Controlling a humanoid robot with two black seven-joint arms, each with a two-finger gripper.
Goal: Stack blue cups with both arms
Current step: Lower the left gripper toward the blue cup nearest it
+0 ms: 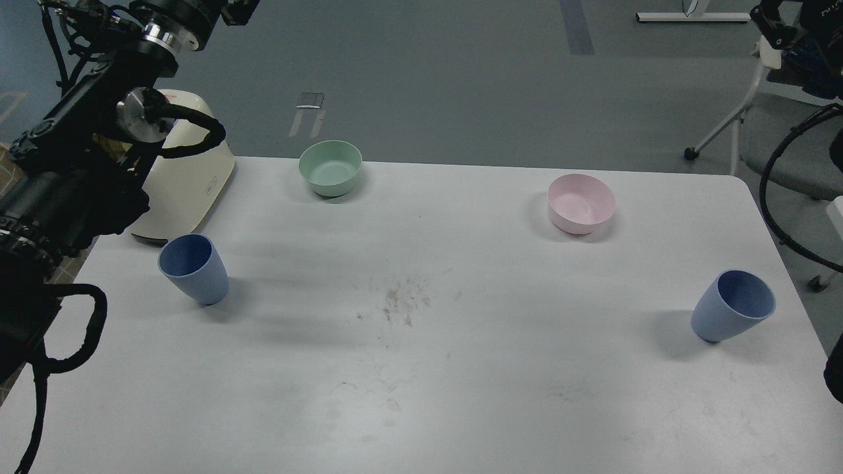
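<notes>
While both blue cups stand upright on the white desk (pixel 421 395), they are well apart from each other: the left blue cup (pixel 193 268) sits near the desk's left edge, the right blue cup (pixel 733 306) near its right edge, each resting on its narrow base with its open mouth up. Neither cup is touched by anything. A mint-green bowl (pixel 330 168) stands at the far edge of the desk left of centre, and a pink bowl (pixel 581 203) sits farther right, both empty as far as can be seen. A cream-coloured appliance (pixel 188 181) lies at the far left corner, just beyond the left cup. The left arm (pixel 92 131) rises along the left edge, and its hand (pixel 238 12) is cut off at the top, so I cannot tell how it stands. Only cables and dark parts of the right arm (pixel 800 29) show at the right edge; its hand is out of sight. An office chair (pixel 777 145) stands on the floor beyond.
</notes>
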